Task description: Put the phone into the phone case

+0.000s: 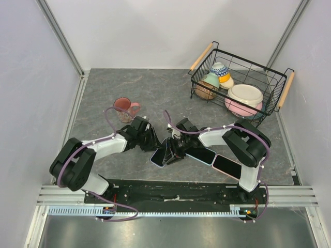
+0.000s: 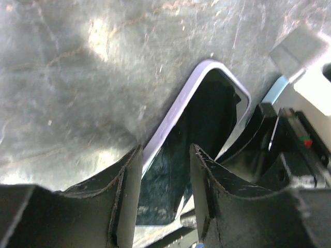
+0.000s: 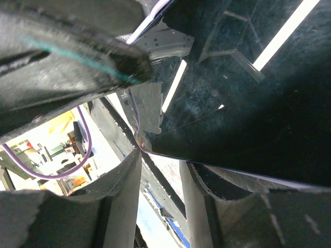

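Note:
A dark phone (image 2: 207, 119) sits inside the lavender phone case (image 2: 178, 103), which lies between the two arms (image 1: 158, 157). My left gripper (image 2: 165, 150) is open; its fingers stand over the near end of the case, and the case's left rim runs behind the left finger. In the top view it (image 1: 154, 143) meets my right gripper (image 1: 173, 149) over the case. My right gripper (image 3: 163, 157) is partly closed. The glossy phone (image 3: 248, 103) fills the upper right of its view, one corner touches the left fingertip and its edge hides the right fingertip.
Two more phones (image 1: 200, 155) (image 1: 227, 166) lie flat just right of the grippers. A pink mug (image 1: 124, 108) stands behind the left arm. A black wire basket (image 1: 253, 61) holding bowls sits at the back right.

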